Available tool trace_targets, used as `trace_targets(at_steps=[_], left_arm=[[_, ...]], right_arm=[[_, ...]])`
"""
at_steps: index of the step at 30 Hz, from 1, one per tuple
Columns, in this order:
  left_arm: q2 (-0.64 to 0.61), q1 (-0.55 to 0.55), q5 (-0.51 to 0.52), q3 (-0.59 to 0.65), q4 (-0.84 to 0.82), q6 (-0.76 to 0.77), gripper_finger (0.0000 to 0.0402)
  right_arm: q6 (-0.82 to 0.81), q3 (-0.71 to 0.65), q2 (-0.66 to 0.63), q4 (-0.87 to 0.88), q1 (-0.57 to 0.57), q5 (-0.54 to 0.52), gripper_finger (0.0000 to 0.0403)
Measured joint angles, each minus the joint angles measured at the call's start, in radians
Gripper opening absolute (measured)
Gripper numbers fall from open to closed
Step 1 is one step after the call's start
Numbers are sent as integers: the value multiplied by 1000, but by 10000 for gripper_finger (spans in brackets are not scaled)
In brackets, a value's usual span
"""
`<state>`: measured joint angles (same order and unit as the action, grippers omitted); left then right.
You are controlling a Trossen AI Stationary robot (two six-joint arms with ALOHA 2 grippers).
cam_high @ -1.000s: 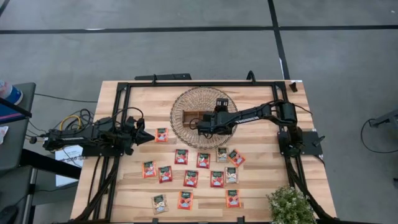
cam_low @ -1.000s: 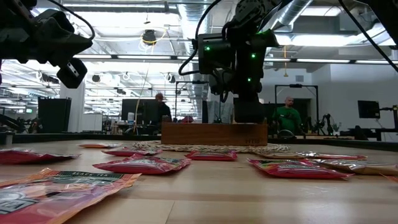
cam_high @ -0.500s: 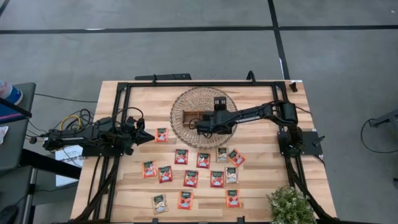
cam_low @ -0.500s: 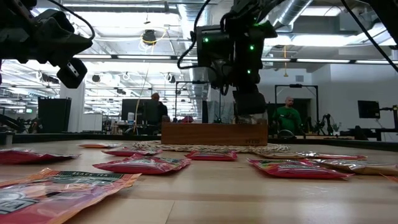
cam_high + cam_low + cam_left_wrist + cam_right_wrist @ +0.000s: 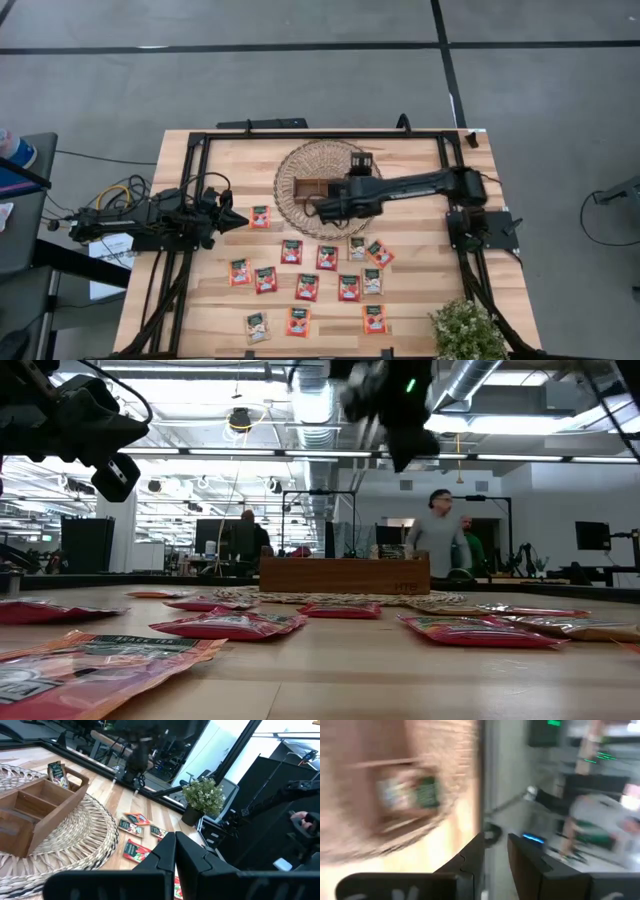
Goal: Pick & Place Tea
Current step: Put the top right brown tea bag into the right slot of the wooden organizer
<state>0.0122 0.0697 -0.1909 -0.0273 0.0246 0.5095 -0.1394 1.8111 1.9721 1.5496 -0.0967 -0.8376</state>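
Several red-orange tea sachets (image 5: 307,287) lie flat on the wooden table's near half; one (image 5: 260,216) lies just off my left gripper's tips. A greenish sachet (image 5: 57,772) stands in the end compartment of the brown wooden tray (image 5: 318,186), which sits on a round woven mat (image 5: 290,165). My right gripper (image 5: 318,208) hangs high above the mat's right part, open by a narrow gap (image 5: 495,842) with nothing between its fingers. Over the table's left side my left gripper (image 5: 243,221) waits level, shut and empty (image 5: 175,842).
A black frame rail (image 5: 320,134) runs round the tabletop. A potted plant (image 5: 465,330) stands at the near right corner. Cables (image 5: 120,192) lie beside the left arm. People move in the room behind the table (image 5: 432,535).
My right gripper has risen from just above the tray, most of the way in the last half second. It has drawn slightly toward the table's near and left edges and tipped less steeply down. The gap between its fingers looks the same. The sachets lie as before.
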Motion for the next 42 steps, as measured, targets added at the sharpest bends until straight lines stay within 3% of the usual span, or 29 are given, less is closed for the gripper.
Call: trace_targets(at_steps=[9,16,19,28,34,42], left_arm=[[0,0,0,0,0,3,0],[0,0,0,0,0,4,0],[0,0,0,0,0,4,0],[0,0,0,0,0,4,0],[0,0,0,0,0,4,0],[0,0,0,0,0,4,0]], right_arm=[[-143,3,-208,15,-138,184,77],[-150,2,-296,-33,-224,551,77],[-152,2,-306,-52,-246,646,77],[-140,-3,-279,-53,-228,739,77],[-128,-69,-265,-161,-207,768,81],[-141,-273,-263,-348,-193,789,146]])
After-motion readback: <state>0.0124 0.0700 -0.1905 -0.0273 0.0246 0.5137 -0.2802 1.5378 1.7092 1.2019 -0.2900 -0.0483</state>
